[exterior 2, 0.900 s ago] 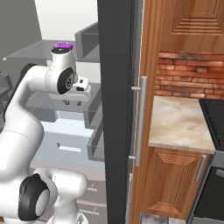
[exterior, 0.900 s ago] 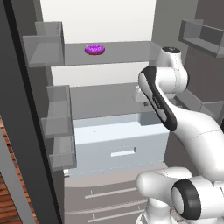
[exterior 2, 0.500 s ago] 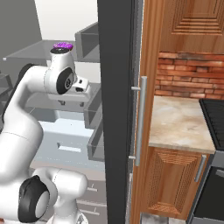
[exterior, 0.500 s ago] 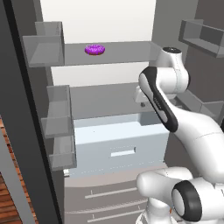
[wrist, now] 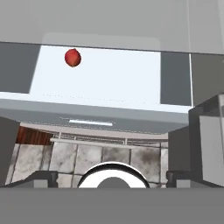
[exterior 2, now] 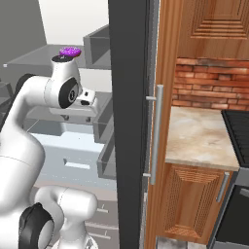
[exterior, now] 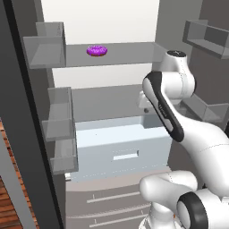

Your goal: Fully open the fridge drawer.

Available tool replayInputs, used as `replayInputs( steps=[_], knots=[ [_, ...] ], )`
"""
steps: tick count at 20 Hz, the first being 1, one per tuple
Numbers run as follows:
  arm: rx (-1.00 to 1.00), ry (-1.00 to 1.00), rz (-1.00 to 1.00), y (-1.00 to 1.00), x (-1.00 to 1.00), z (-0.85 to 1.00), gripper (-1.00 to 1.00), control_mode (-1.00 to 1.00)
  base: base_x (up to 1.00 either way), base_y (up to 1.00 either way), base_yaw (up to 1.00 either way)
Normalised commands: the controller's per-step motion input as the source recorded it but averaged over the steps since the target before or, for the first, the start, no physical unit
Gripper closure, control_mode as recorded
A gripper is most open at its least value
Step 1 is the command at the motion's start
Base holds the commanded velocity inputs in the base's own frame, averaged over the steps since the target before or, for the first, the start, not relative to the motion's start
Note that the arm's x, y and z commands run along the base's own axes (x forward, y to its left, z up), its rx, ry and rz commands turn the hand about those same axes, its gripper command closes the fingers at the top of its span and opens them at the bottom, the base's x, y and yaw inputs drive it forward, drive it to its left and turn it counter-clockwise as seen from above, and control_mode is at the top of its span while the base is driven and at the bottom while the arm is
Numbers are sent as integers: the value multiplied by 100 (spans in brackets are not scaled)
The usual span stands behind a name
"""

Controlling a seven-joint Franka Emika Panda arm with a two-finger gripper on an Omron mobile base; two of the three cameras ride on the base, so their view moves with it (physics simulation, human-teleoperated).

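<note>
The fridge drawer [exterior: 120,143] is a wide pale blue-white box that sticks out of the open fridge above the grey panels. Its white slot handle [exterior: 125,156] sits at the front centre. From the right side, the drawer [exterior 2: 58,146] lies below my hand. My gripper [wrist: 112,178] hangs above the drawer [wrist: 96,83] and looks down into its open top. It is open, with dark fingertips [wrist: 43,178] wide apart and nothing between them. The slot handle [wrist: 91,122] lies below the tips. A small red round thing [wrist: 72,57] lies inside the drawer.
A purple donut [exterior: 96,50] rests on the upper shelf. Translucent door bins [exterior: 59,114] line the left door, with more bins [exterior: 206,36] on the right. Darker grey panels with bar handles [exterior: 112,197] sit under the drawer. The dark fridge door edge [exterior 2: 129,121] and wooden cabinets [exterior 2: 194,209] stand to the right.
</note>
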Motion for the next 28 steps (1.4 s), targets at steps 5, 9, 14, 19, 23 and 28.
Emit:
replayInputs(
  steps=[5, 9, 14, 19, 23, 28],
  knots=[
    [0, 0, 0, 0, -8, -14, -100, -100, 0, 0, 0],
    [0, 0, 0, 0, -8, -14, -100, -100, 0, 0, 0],
    [0, 0, 0, 0, -3, -15, -100, -100, 0, 0, 0],
    [0, 0, 0, 0, -2, -18, -100, -100, 0, 0, 0],
    [0, 0, 0, 3, 0, -21, -100, -100, 0, 0, 0],
    [0, 0, 0, 6, 0, -16, -100, 100, 0, 2, 0]
  ],
)
